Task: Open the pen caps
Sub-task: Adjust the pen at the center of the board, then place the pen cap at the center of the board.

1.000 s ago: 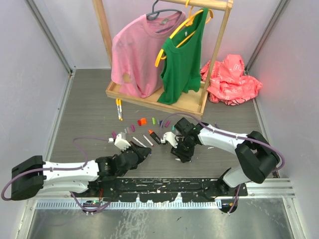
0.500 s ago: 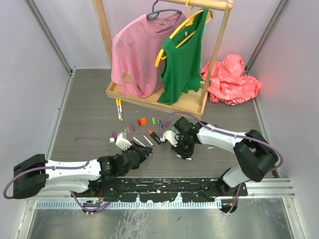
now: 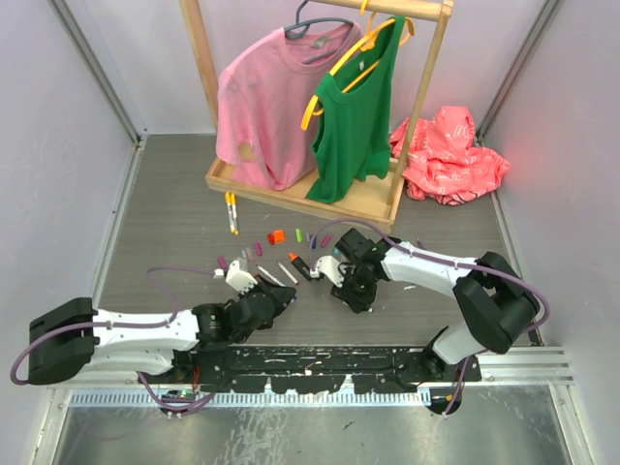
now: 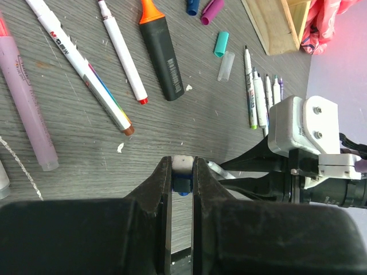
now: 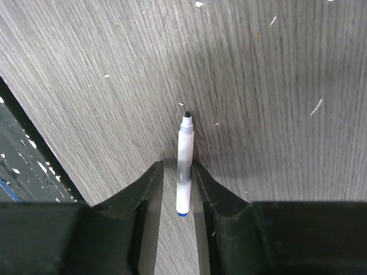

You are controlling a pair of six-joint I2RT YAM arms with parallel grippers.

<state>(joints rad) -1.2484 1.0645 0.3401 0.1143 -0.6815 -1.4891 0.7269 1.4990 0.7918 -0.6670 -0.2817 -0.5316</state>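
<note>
Top view, arms: the left gripper (image 3: 284,296) and the right gripper (image 3: 346,284) are held low over the grey wood-grain table (image 3: 174,223), close beside each other. Their jaw state cannot be read from here.
Top view, caps: loose coloured plastic caps (image 3: 277,235) are scattered between the wooden rack base (image 3: 368,205) and the grippers.
Left wrist view, grasp: the fingers are pressed together on a small blue plastic cap (image 4: 182,184). Only its end is seen, and it is judged to belong to the pen by the other gripper.
Left wrist view, surroundings: a black highlighter with an orange cap (image 4: 162,57), a teal cap (image 4: 221,44) and a clear cap (image 4: 226,66) are seen lying on the table beyond.
Right wrist view, grasp: a thin white plastic marker barrel (image 5: 184,149) lies on the table between the parted fingers, with the black tip bared.
Stage: this pen is judged opened, and only the cap remains to be set down.
Risk, cap: little of it is gripped, so it could be squeezed out and rolled among the loose caps.
Risk, barrel: lying loose, it could roll, and the table could be marked by the bared tip.
Risk, arms: a collision could be caused by either arm swinging across.
</note>
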